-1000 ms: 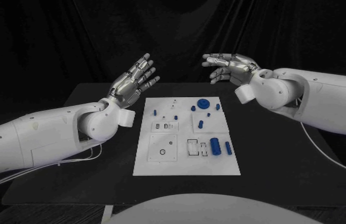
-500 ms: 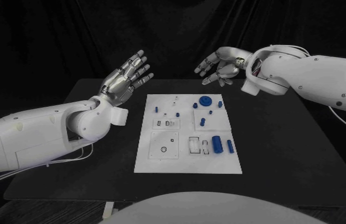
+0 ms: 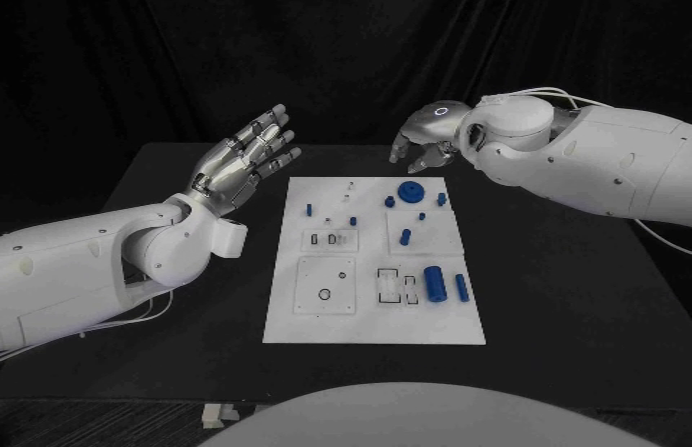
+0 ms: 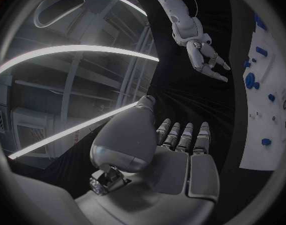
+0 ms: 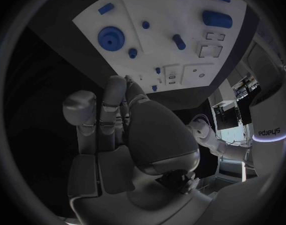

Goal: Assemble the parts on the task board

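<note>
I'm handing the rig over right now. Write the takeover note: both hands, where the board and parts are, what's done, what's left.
Left hand: open, raised off the table beside the task board's far left corner, holding nothing.
Right hand: fingers apart and curved down, above the board's far edge, holding nothing.
Task board: flat at the table's middle. Blue gear, large cylinder and smaller blue parts lie on it.
Done: no part in hand.
Left: pick and assemble the parts.

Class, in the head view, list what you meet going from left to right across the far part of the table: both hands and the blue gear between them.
Left hand → blue gear → right hand
</note>
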